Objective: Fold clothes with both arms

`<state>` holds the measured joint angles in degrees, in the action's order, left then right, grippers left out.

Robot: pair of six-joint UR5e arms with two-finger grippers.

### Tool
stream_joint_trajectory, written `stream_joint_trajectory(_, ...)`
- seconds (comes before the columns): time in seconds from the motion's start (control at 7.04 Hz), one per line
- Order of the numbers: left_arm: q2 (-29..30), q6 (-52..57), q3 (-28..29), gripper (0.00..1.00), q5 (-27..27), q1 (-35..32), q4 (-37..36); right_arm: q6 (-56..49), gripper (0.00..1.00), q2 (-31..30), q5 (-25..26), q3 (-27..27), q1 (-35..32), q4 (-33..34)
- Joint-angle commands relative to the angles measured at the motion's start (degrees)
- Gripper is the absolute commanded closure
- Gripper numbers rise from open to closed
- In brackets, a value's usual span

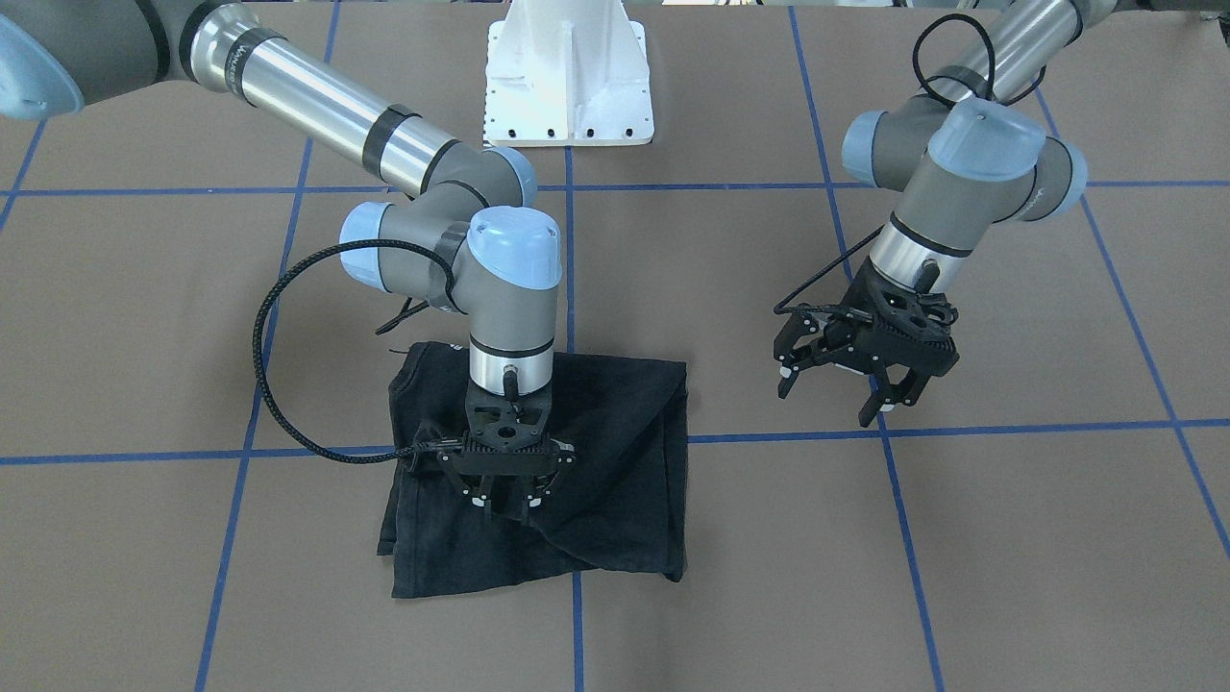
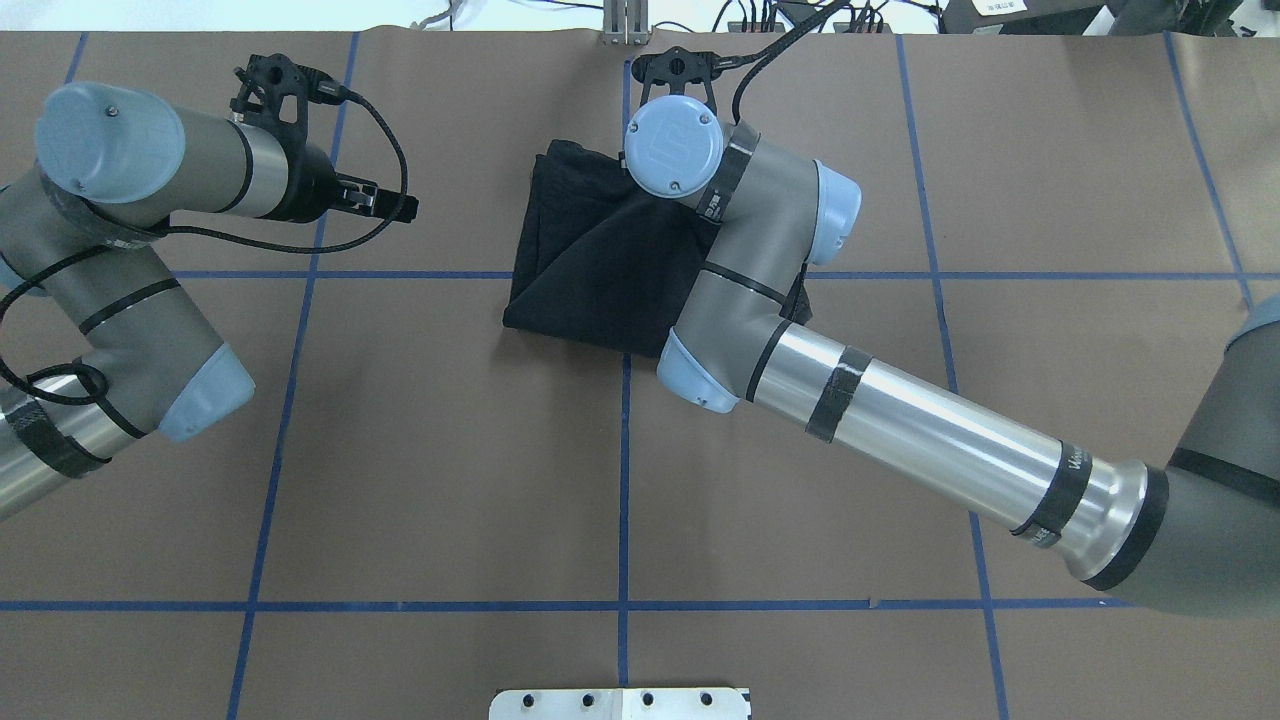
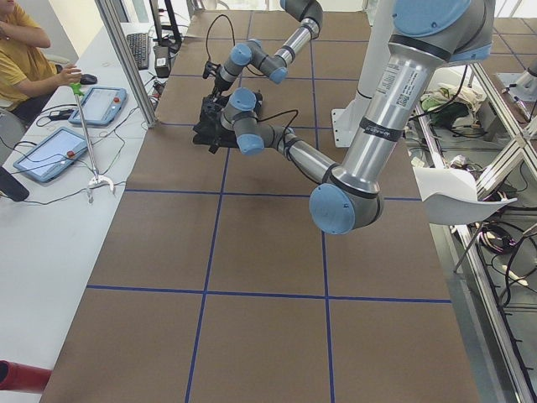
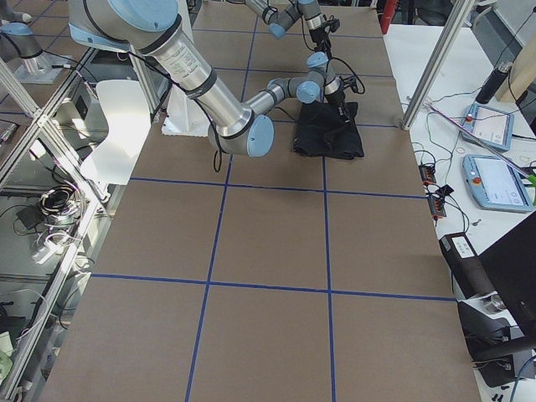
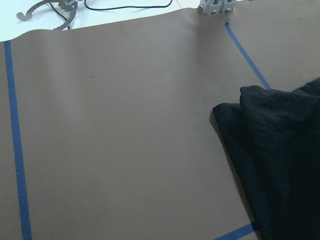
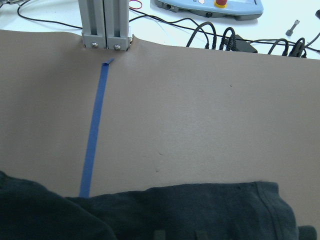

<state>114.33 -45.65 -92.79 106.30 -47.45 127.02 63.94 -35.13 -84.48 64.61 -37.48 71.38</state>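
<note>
Folded black T-shirt lies on the brown counter, a roughly square bundle straddling a blue tape crossing, with no clear long axis; one diagonal fold runs across its top and only plain black shows. My right fingers slant down onto its middle, drawn close together on the cloth. My left fingers hang spread wide above bare counter, well apart from the shirt
</note>
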Motion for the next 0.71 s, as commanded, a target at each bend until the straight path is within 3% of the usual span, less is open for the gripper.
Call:
stream_joint_trajectory(0.0, -3.0, 0.8, -4.0, 0.0, 1.5, -0.4, -1.5, 0.3, 0.01, 0.1, -10.0, 4.0, -2.2, 6.3)
stream_joint_trajectory(0.14, -4.9, 1.3, -6.1, 0.0, 2.2, -1.4, -3.4, -0.5, 0.01, -1.0, -12.1, 10.1, -2.9, 14.8)
stream_joint_trajectory(0.28, -6.0, 6.3, -10.3, 0.0, 2.1, -2.1, -9.9, -0.8, 0.01, -5.2, -16.0, 18.5, -4.2, 20.5)
stream_joint_trajectory(0.57, -10.2, 15.7, -20.1, 0.0, 2.0, -4.9, -21.8, -8.2, 0.0, -17.6, -19.6, 37.1, -6.3, 28.7)
